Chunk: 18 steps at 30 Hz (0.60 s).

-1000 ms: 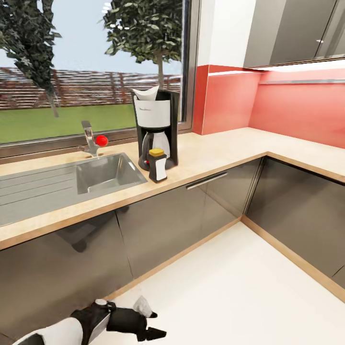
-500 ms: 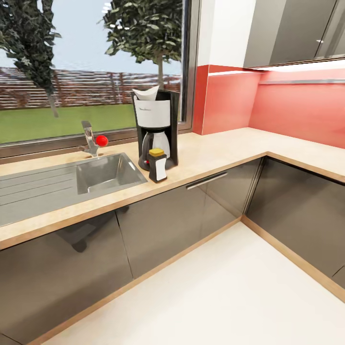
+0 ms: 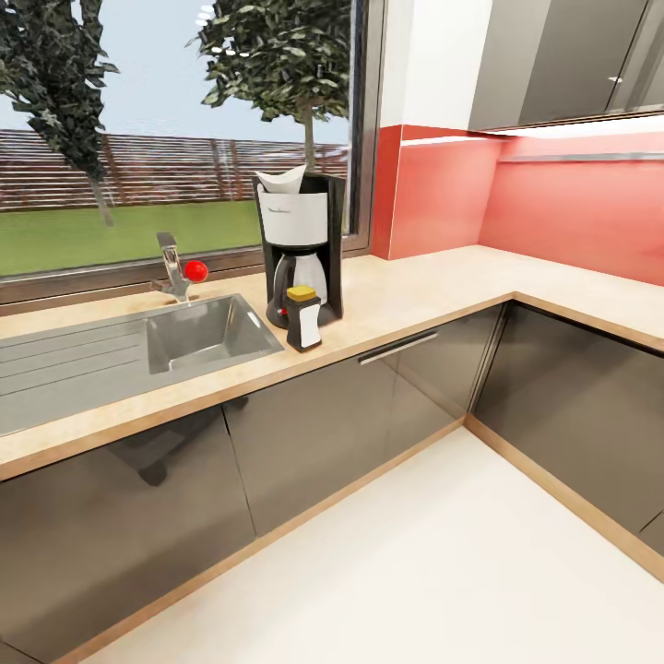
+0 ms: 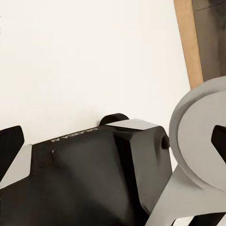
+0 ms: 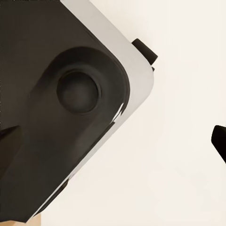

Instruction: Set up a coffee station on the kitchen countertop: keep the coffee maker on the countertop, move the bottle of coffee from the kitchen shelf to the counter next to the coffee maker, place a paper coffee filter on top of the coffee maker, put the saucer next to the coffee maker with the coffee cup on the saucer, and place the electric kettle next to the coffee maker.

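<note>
Home kitchen, sink (image 3: 198, 337), countertop (image 3: 433, 290), coffee maker (image 3: 302, 249)

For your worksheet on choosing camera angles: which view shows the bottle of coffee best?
The head view: the bottle of coffee stands upright on the countertop, directly in front of the coffee maker. Both wrist views look at robot parts and pale floor instead.

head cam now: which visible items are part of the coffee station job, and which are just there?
Job items:
black-framed coffee maker with white panel
white paper filter cone on its top
small dark coffee bottle with yellow cap beside it
light wood-grain countertop

Just there:
inset steel sink
steel faucet with red knob
window
grey cabinet fronts
</note>
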{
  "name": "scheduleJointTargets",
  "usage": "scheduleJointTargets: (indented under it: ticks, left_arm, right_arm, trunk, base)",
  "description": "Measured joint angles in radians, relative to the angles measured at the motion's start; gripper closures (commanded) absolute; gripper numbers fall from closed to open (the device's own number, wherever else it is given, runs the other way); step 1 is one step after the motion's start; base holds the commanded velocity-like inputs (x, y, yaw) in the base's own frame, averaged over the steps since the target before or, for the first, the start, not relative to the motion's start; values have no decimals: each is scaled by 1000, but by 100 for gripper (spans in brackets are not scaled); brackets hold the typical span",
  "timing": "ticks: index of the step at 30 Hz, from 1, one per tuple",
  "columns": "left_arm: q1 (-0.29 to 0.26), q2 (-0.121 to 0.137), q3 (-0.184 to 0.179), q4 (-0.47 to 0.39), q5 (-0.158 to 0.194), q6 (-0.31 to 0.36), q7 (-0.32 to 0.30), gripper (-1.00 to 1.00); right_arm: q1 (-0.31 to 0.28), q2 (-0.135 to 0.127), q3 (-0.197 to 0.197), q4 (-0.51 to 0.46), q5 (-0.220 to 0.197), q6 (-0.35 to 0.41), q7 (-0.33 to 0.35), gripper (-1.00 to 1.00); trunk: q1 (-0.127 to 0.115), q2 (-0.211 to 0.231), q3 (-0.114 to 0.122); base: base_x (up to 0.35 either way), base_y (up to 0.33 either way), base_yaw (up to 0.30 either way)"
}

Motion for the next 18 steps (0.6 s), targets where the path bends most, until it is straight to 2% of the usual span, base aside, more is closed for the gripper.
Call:
scheduleJointTargets:
  ticks: [13, 18]
  left_arm:
    - [6, 4, 0, 0, 3, 1, 3, -100]
    - [19, 5, 4, 0, 10, 2, 4, -100]
  right_arm:
    - [0, 2, -2, 0, 1, 1, -1, -100]
    - [0, 3, -1, 0, 1, 1, -2, -100]
  trunk:
    - [0, 0, 0]
    - [0, 0, 0]
  base:
    - [0, 0, 2]
    - [0, 0, 126]
